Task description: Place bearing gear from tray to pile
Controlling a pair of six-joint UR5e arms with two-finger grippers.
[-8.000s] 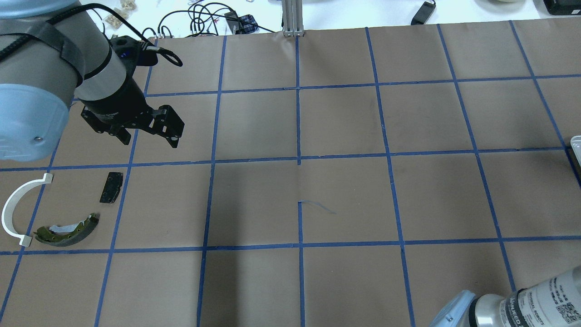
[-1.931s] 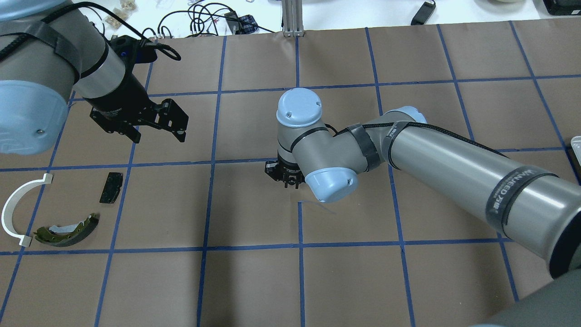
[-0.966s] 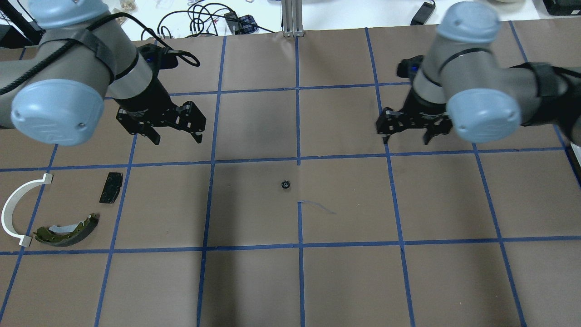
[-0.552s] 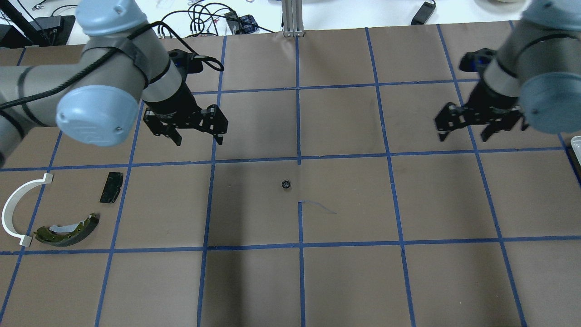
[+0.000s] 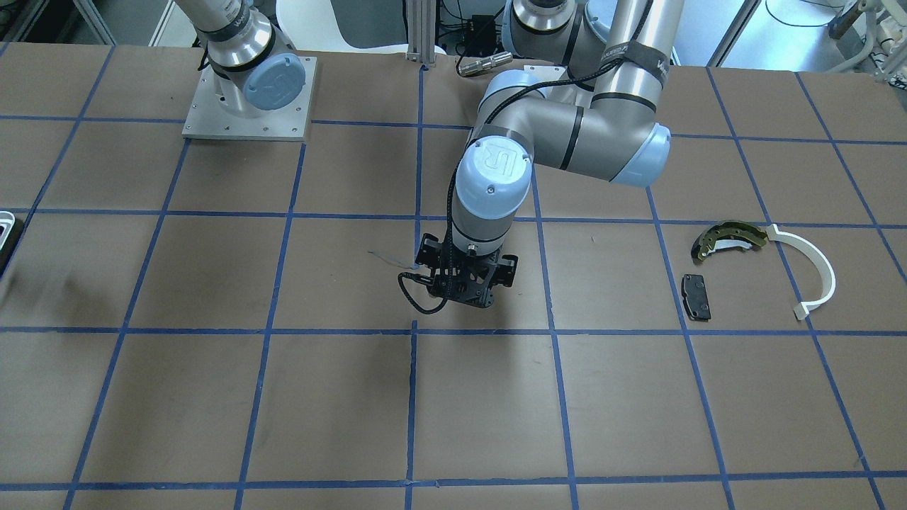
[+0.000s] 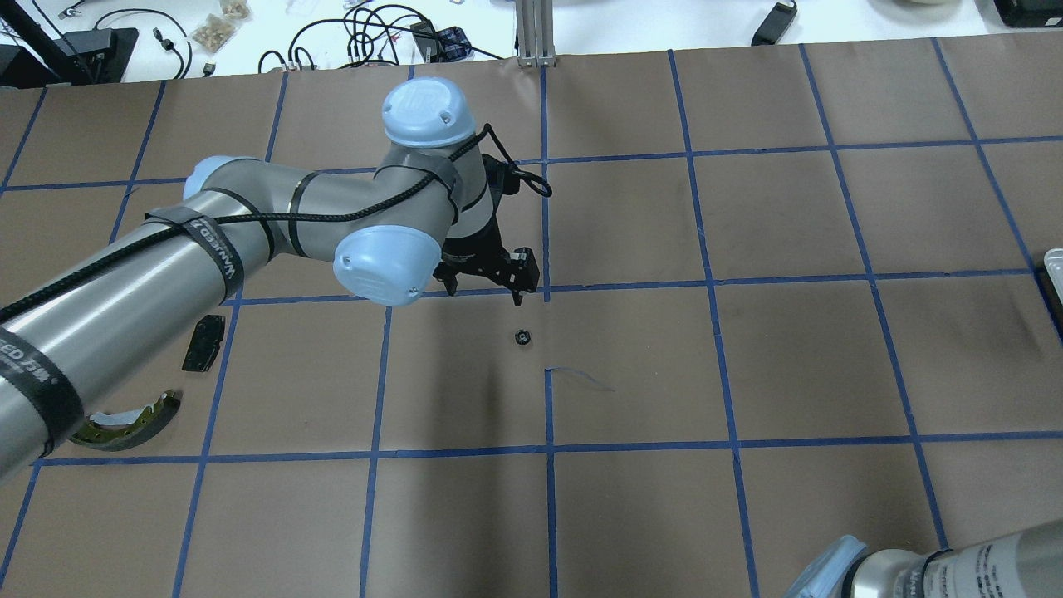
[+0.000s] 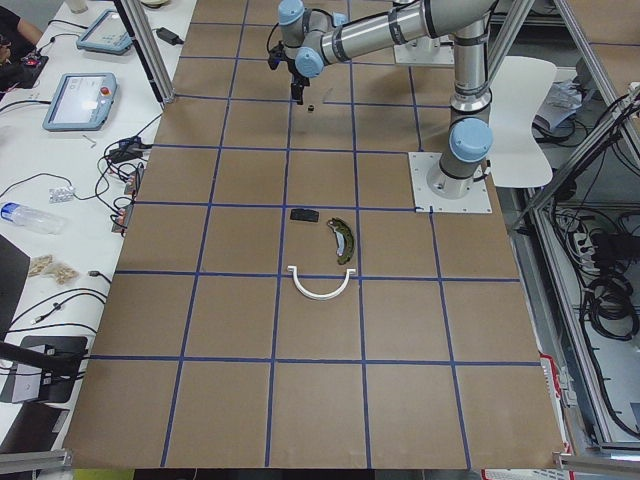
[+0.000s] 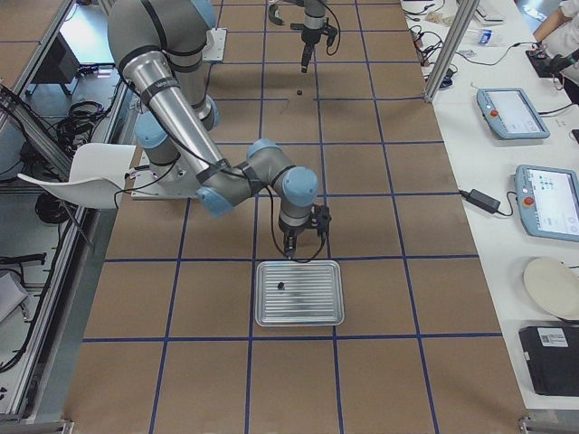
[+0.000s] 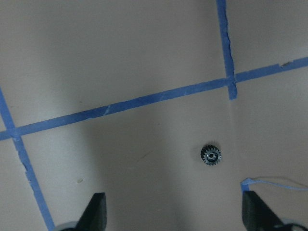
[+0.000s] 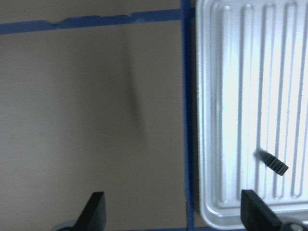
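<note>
The bearing gear (image 6: 522, 337) lies alone on the brown paper at the table's middle, and shows in the left wrist view (image 9: 211, 155). My left gripper (image 6: 486, 292) hovers open just beyond it, with the gear ahead of its fingertips (image 9: 97, 211) toward the right one. The pile lies far to my left: olive brake shoe (image 5: 723, 237), black pad (image 5: 696, 296), white arc (image 5: 815, 273). My right gripper (image 10: 175, 216) is open and empty beside the tray's rim (image 10: 202, 120). A small dark part (image 10: 272, 162) lies in the tray.
The ribbed metal tray (image 8: 298, 292) sits at the table's right end and shows only as a sliver in the overhead view (image 6: 1055, 266). My left arm (image 6: 249, 224) covers part of the pile from above. Blue tape lines grid the brown paper.
The right gripper left the gear at the table's middle and swung away right to the tray. The left arm swung right from above the pile and now hangs over the gear.
</note>
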